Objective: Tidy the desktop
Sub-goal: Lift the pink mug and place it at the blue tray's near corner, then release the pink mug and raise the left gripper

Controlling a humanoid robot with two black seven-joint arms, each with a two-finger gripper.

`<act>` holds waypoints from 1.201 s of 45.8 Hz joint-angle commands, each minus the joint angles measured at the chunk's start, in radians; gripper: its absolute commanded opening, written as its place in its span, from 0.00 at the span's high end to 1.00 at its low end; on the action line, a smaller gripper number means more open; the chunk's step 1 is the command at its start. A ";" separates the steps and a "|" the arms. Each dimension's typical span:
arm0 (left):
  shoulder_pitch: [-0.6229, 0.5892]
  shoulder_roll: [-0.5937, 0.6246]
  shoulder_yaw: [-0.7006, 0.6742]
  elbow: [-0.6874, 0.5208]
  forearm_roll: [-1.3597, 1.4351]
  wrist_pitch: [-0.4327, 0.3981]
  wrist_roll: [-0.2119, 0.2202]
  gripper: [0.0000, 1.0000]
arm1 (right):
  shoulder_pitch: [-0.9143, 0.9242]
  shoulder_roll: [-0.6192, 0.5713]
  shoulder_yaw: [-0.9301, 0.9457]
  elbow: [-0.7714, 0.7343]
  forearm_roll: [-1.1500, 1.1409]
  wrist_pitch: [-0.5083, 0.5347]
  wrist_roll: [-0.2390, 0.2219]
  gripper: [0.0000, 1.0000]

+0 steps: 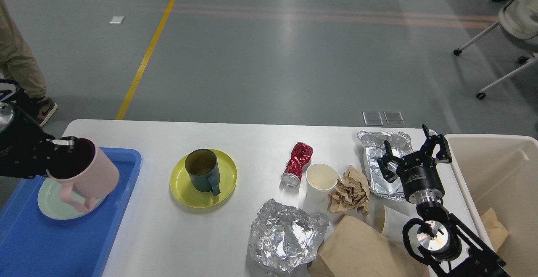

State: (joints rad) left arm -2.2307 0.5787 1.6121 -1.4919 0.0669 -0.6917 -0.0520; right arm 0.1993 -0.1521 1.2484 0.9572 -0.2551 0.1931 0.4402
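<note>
The white desktop (260,142) spans the view. My left gripper (62,151) is shut on the rim of a pink mug (86,174) and holds it tilted over a pale green plate (52,205) in the blue tray (50,243). My right gripper (414,151) is open and empty above a foil tray (378,172) at the right. On the desktop lie a dark green mug (203,170) on a yellow plate (187,188), a crushed red can (297,163), a white paper cup (320,182), crumpled brown paper (349,191), crumpled foil (286,235) and a brown paper bag (357,247).
A beige bin (496,176) stands at the right edge with brown paper inside. A second paper cup (393,224) lies on its side by my right arm. A person's leg (21,67) stands on the floor at the far left. An office chair (512,29) is at the far right.
</note>
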 commanded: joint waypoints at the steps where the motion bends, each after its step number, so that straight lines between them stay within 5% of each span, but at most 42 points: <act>1: 0.115 0.128 -0.017 0.137 0.088 -0.009 -0.008 1.00 | 0.000 -0.001 0.000 0.000 0.000 0.000 0.000 0.00; 15: 0.526 0.312 -0.171 0.565 0.148 -0.040 0.001 0.98 | 0.000 0.000 0.000 0.000 0.000 0.000 0.000 0.00; 30: 0.931 0.334 -0.463 0.843 0.192 -0.075 -0.005 0.97 | 0.000 0.000 0.000 0.000 -0.001 0.000 0.000 0.00; 45: 1.186 0.320 -0.646 0.949 0.192 -0.026 -0.009 0.98 | 0.000 0.000 0.000 0.000 -0.001 0.000 0.000 0.00; 55: 1.195 0.303 -0.664 0.947 0.199 -0.025 -0.009 0.98 | 0.000 0.000 0.000 0.000 0.000 0.000 0.000 0.00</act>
State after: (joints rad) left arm -1.0364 0.8958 0.9515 -0.5444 0.2636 -0.7172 -0.0618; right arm 0.1994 -0.1518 1.2487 0.9572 -0.2559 0.1932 0.4402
